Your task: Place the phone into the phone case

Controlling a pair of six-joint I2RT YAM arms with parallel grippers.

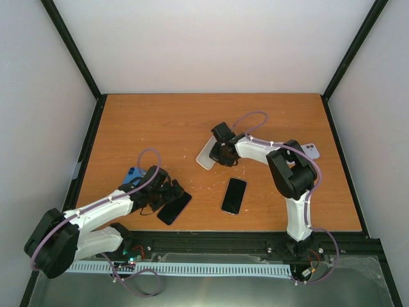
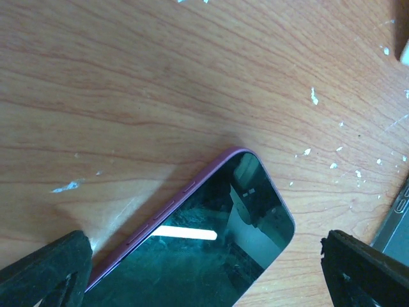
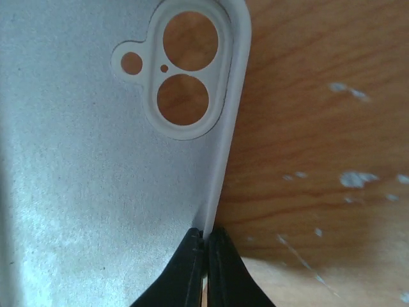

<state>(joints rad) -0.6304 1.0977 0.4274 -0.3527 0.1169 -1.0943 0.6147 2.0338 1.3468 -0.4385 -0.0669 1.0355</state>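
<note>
Here, phone (image 2: pixel 220 259) between spread left claw (image 2: pixel 204 272), right claw (image 3: pixel 206 252) pinching case (image 3: pixel 96 192)

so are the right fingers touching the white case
Touching. The right wrist view shows the fingers pinched on the case at its side wall.

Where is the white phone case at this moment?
The white phone case lies mid-table in the top view, its rim pinched by the right gripper, just beyond the black phone lying between the arms.
</note>
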